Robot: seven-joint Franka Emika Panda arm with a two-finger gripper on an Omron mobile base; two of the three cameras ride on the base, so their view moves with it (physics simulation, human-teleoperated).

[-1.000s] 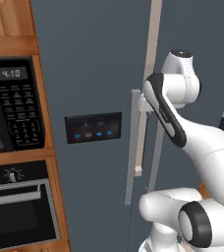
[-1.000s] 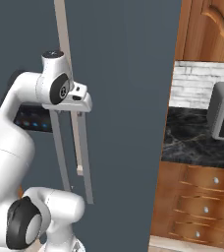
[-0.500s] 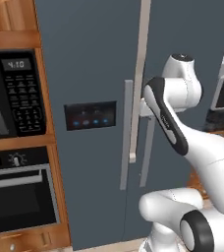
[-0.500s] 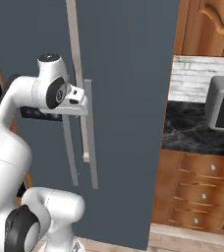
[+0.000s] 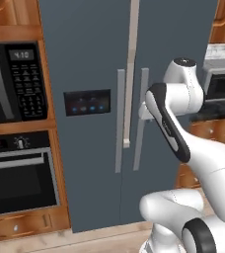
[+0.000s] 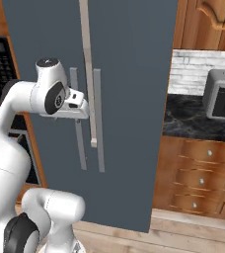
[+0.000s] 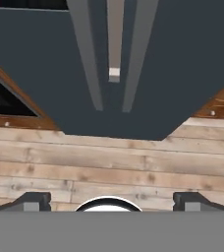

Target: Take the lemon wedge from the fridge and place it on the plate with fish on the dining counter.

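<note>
I see the fridge point(image 5: 94, 64) right in front of me. It is tall and dark grey, and both of its doors are closed. Two long pale handles point(image 5: 120, 127) hang side by side down the middle of the fridge. A thinner, lighter bar point(image 5: 129, 89) hangs between them and ends above their bottoms. On the left door of the fridge there is a small black panel point(image 5: 87, 102) with little blue lights.

My gripper point(image 6: 85, 106) is up beside the fridge handles, near them, but I cannot tell if it touches one. In the hand view the two dark finger tips point(image 7: 33, 202) sit far apart at the bottom corners, so the jaws are spread wide with nothing between them.

I cannot see the lemon wedge, because the fridge doors are closed.

To the left of the fridge there is a black microwave point(image 5: 13, 81) with a black oven point(image 5: 18, 175) under it, set in wood. To the right of the fridge there is a dark stone counter point(image 6: 198, 123) with wood drawers point(image 6: 198, 183) under it. Below the fridge the floor point(image 7: 109, 167) is pale wood planks.
</note>
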